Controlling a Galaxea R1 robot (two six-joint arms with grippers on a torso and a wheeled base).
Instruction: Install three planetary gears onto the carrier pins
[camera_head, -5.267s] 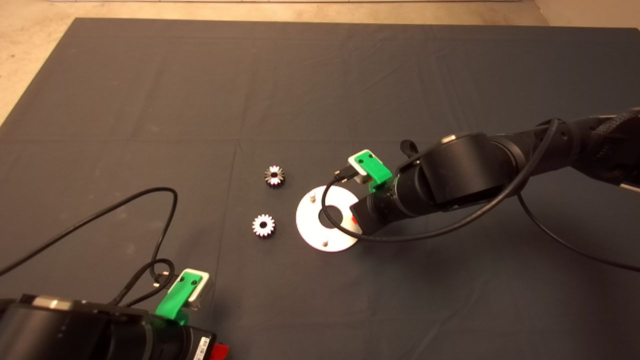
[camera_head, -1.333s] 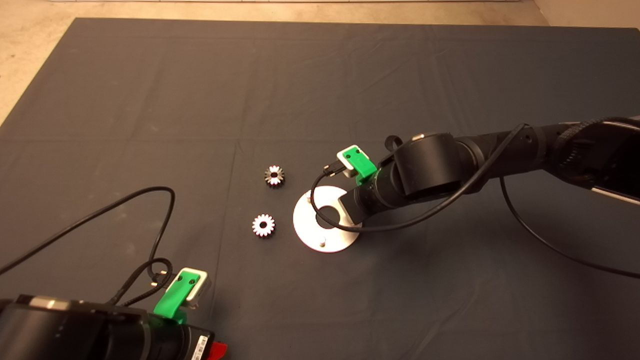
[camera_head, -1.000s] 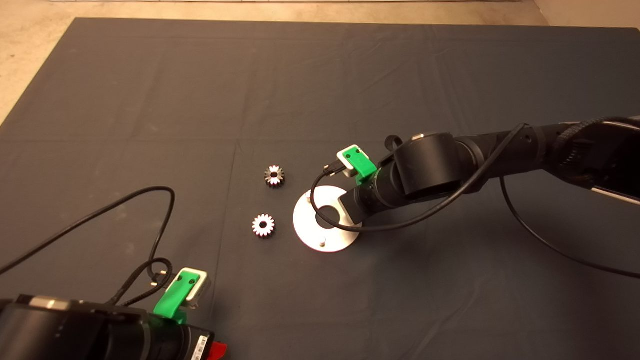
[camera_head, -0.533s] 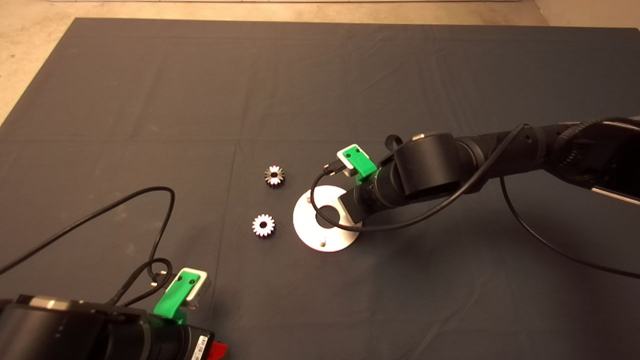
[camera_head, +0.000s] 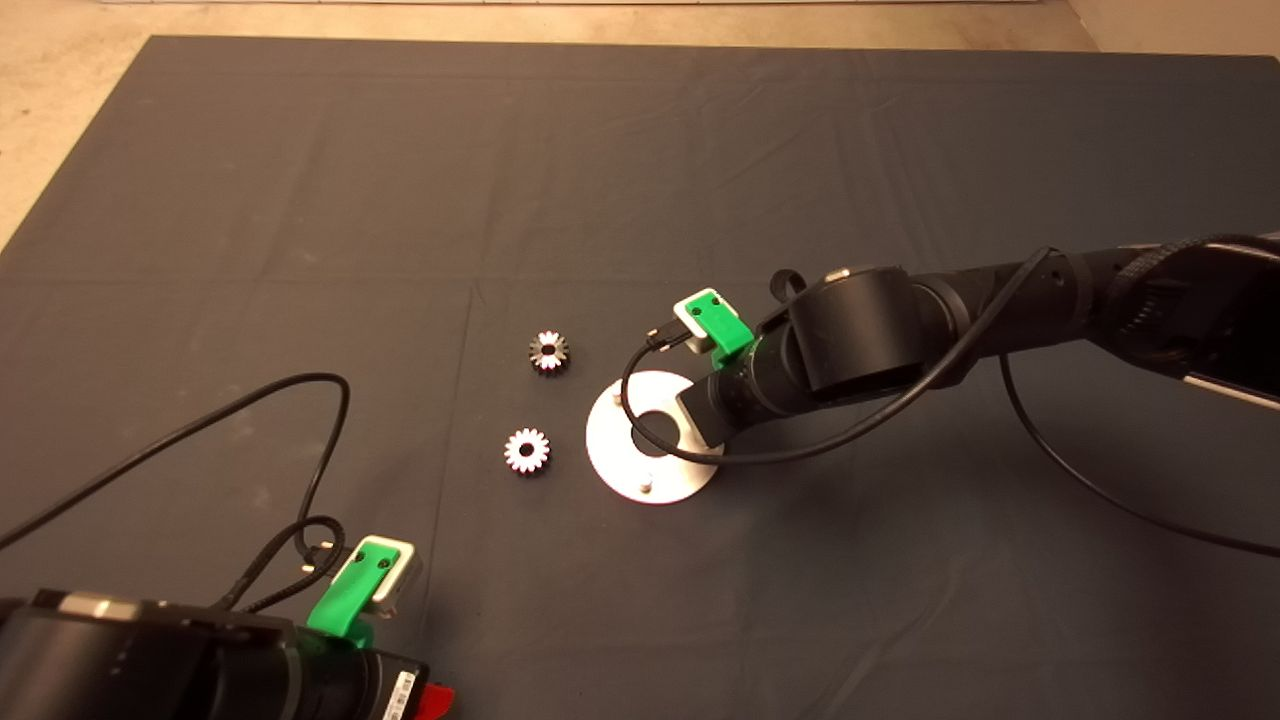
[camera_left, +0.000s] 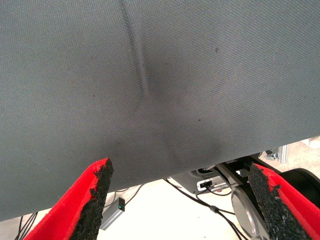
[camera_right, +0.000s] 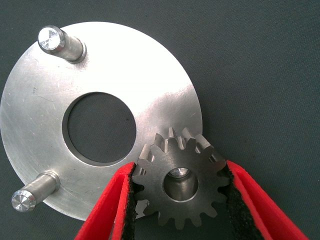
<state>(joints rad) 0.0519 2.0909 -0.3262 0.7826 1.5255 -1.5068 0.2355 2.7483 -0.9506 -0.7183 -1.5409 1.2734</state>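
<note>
Two gears (camera_head: 548, 352) (camera_head: 526, 451) lie flat on the mat (camera_head: 300, 200) left of the disc (camera_head: 612, 455). My right gripper (camera_right: 178, 200), reaching in low over the disc, clamps the third gear (camera_right: 180, 183) flat, its bore over a pin tip; only my wrist view shows this. My left gripper (camera_left: 180, 200) waits spread wide at lower left.

a dark mat (camera_head: 300, 200) covers the table. on it, near the middle, lies a silver disc (camera_head: 612, 462) with upright pins; two small gears (camera_head: 548, 352) (camera_head: 527, 451) lie left of it.
</note>
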